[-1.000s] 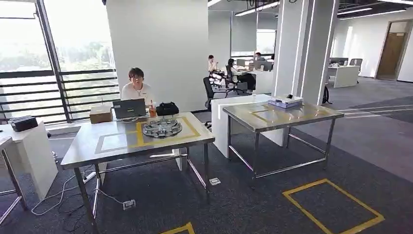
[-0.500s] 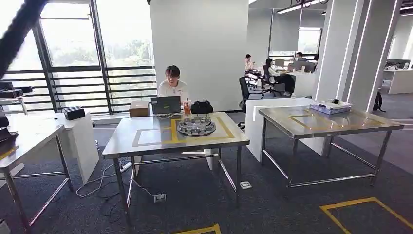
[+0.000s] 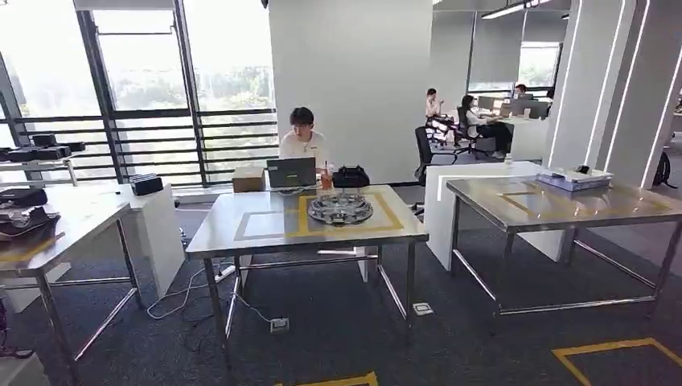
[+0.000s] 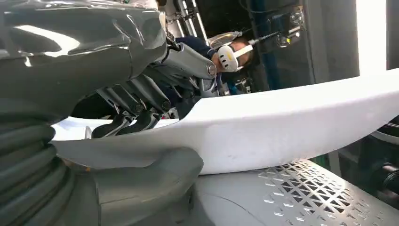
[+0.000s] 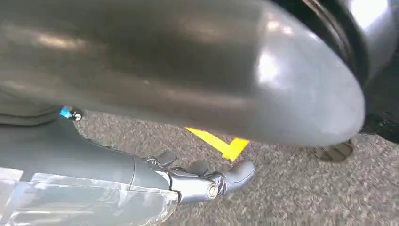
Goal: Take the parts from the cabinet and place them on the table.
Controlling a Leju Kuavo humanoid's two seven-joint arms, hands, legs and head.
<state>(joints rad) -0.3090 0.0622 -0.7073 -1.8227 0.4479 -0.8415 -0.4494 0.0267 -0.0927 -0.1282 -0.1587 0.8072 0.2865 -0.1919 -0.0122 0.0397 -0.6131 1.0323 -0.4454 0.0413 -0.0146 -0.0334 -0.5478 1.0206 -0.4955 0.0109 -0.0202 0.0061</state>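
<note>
Left robot hand [image 4: 127,110] grips a white curved moulded part [image 4: 263,129], carried toward the steel tabletop [image 3: 265,229]; right robot hand [image 5: 207,181] hangs empty, fingers apart.

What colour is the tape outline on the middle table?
Yellow tape frames the round metal part on the steel table, clearest in the head view.

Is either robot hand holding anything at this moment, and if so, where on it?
The left robot hand grips a white part by its thin edge, thumb on one face, fingers on the other. The right robot hand holds nothing.
</note>
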